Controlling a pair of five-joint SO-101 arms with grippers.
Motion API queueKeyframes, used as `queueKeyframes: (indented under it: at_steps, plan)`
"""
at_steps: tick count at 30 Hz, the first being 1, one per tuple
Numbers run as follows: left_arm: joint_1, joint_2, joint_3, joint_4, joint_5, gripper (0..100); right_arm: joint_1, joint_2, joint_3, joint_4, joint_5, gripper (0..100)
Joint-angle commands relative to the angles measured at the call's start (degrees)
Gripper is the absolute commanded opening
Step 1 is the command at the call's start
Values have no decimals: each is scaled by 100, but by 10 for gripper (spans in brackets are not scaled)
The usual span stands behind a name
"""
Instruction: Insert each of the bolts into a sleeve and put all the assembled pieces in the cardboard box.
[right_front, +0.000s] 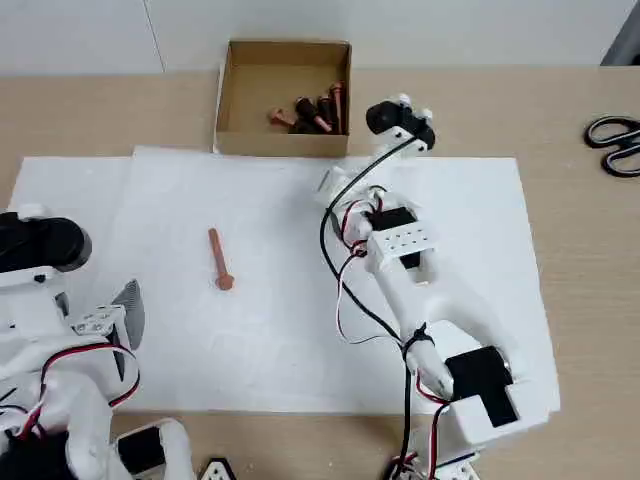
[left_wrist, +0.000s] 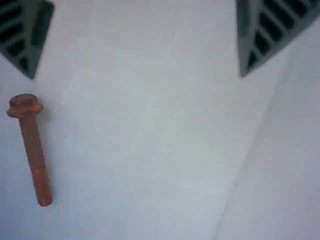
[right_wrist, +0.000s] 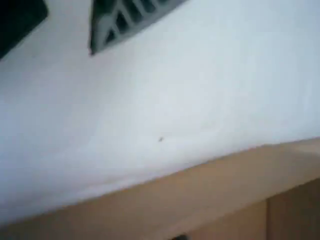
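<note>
One loose bolt (right_front: 219, 258) is seen lying flat on the white sheet (right_front: 280, 330) around the middle of the worktop (right_front: 560, 100), with the left tool (left_wrist: 137, 74) held wide apart near it. Some pieces (right_front: 312, 110) are seen in the cardboard box (right_front: 226, 100) at the far edge. For the right tool (right_wrist: 120, 22), apart or together can't be told, tbh.

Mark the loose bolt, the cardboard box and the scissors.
bolt (right_front: 218, 257), high view, middle of its shaft.
cardboard box (right_front: 280, 143), high view, its near wall.
scissors (right_front: 618, 146), high view, the black handles.
</note>
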Motion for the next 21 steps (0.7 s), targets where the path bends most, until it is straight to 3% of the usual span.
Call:
queueKeyframes:
  at_steps: [1,6,12,21]
  plan:
    - [-9,-9,4,97,-35,243,145,-189,-53,-48,18,143]
    - [-9,-9,4,97,-35,243,145,-479,-879,1473,721,145]
    - [-9,-9,4,97,-35,243,198,479,-3147,3310,695,146]
    - [-9,-9,4,97,-35,243,180,2712,-6057,4769,79,146]
